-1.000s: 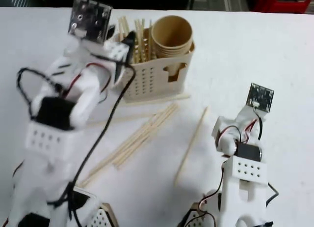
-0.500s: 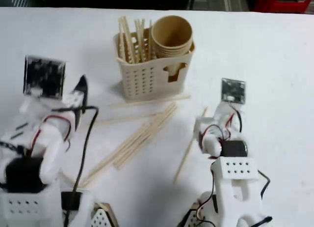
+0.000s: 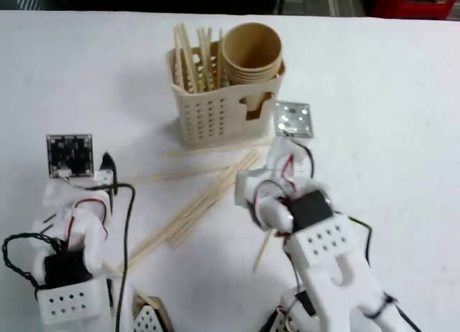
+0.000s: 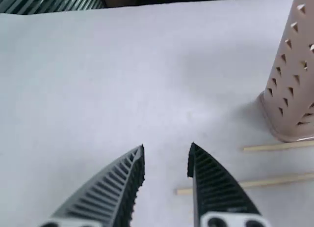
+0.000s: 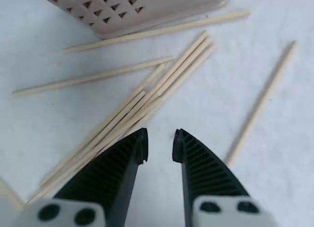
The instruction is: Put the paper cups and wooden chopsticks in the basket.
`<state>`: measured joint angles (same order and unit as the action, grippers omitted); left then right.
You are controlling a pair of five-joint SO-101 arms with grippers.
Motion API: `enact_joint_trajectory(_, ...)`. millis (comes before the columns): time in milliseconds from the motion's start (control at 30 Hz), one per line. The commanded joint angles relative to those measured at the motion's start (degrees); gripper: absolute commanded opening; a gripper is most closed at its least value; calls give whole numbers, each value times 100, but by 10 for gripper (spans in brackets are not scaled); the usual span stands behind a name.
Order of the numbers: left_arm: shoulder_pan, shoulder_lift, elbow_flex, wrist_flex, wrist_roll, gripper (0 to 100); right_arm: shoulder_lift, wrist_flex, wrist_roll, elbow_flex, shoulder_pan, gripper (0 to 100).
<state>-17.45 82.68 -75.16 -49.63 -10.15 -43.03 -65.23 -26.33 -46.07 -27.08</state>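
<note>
Beige plastic made up the basket, which stood on the white table holding stacked paper cups and several upright chopsticks. A bundle of loose chopsticks lay on the table in front of it, with several single chopsticks apart from them. The right gripper hung over the bundle, its jaws slightly parted and empty. The left gripper sat off to the basket's side, jaws parted, holding nothing.

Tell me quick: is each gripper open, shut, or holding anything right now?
Left gripper: open, holding nothing, over the table.
Right gripper: open a little, holding nothing, above the loose chopsticks.
</note>
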Motion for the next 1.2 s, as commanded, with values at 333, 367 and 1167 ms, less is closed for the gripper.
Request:
enact_joint_trajectory(333,-66,602,-1134,492,-62,161,3187,1235,-1662,1064,-198,103)
enact_joint_trajectory(367,-66,637,-1169,475,-97,161,3363,1226,-1758,1169,-180,103)
enact_joint_trajectory(1167,-66,945,-1336,334,-484,158,4936,1727,-1846,1697,796,84)
